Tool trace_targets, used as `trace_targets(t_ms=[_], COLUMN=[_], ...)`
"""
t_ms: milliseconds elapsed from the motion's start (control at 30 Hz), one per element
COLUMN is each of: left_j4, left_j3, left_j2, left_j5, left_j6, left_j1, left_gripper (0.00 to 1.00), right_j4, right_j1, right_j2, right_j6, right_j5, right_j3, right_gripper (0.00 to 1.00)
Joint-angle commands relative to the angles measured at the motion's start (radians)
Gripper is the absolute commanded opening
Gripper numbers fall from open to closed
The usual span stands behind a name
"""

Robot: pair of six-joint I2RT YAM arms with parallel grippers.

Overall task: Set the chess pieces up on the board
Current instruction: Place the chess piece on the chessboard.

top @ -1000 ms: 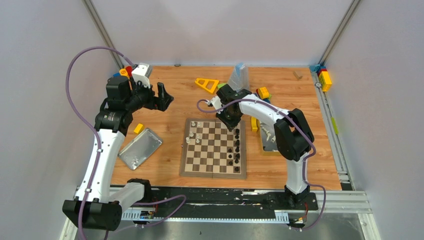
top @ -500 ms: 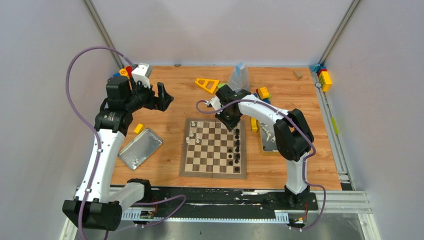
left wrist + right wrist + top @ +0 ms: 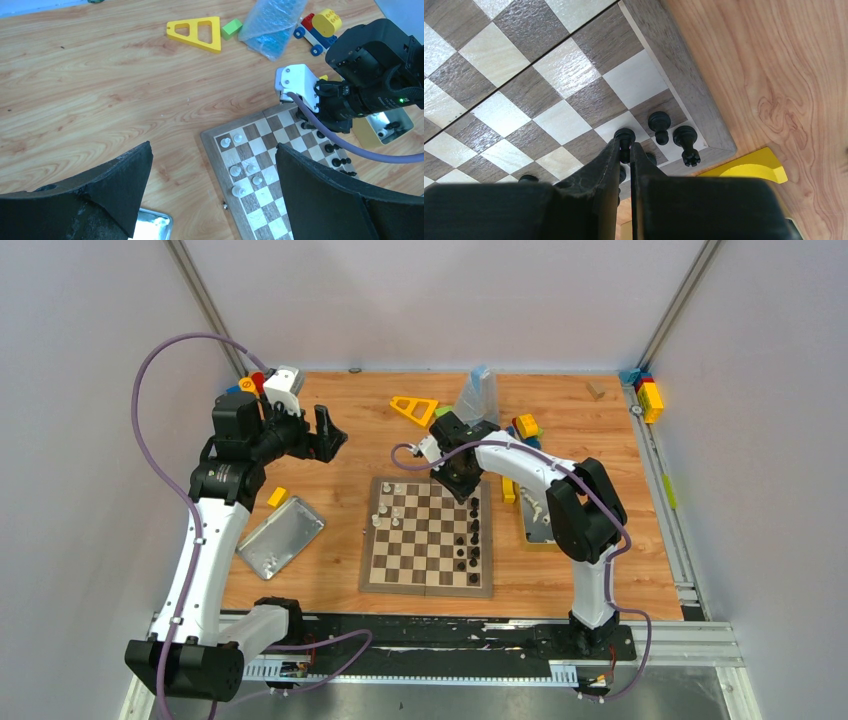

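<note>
Right wrist view: the right gripper (image 3: 625, 150) is closed on a black piece (image 3: 624, 135), fingers pinching it just below its round head. The piece sits over a square in the second column from the board's right edge, near the far corner. Whether its base already touches the square cannot be told. Its long axis appears to run in line with the fingers, roughly perpendicular to the board (image 3: 549, 65), head toward the camera.

Two more black pieces (image 3: 659, 121) stand upright just beside it in the edge column, against the brown border. Past the border lies bare table (image 3: 744, 60) and a corner of the yellow-sided tin box (image 3: 749, 170).

Top external view: the board lies flat at mid-table, its sides close to parallel with the table edges. Black pieces occupy only the two right-hand columns. White pieces (image 3: 390, 502) number about five, grouped at the far left corner. White therefore faces black across the left-right axis.

Status, as a judgement: setup is about half done. White is well short of full rows, and most squares in the left outer column are vacant. The tin box, just beside the board's right edge, appears to hold further pieces.

The left gripper (image 3: 212, 185) hangs above the table to the board's far left, fingers spread wide, holding nothing.
</note>
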Motion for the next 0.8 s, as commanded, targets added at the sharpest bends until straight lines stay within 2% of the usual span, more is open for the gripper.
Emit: trace_targets(t_ms=[0,367,600,767], left_j4=[0.029,0.029,0.030,0.030], left_j3=[0.007,0.006,0.004,0.002], left_j2=[-0.011,-0.011,-0.012,-0.015], left_j5=[0.013,0.010,0.009,0.007], left_j6=[0.006,0.009,0.010,0.012], left_j1=[0.008,0.010,0.011,0.010], left_gripper=[1.00,1.00,1.00,1.00], right_j4=[0.000,-0.009,-0.008,-0.002], right_j1=[0.008,0.016,0.015,0.014], right_j2=[0.008,0.014,-0.002,-0.035], right_j6=[-0.015,-0.016,-0.005,0.006], right_j5=[0.013,0.014,0.015,0.006], right_j3=[-0.006,-0.003,0.005,0.027], right_gripper=[0.03,0.14,0.32,0.34])
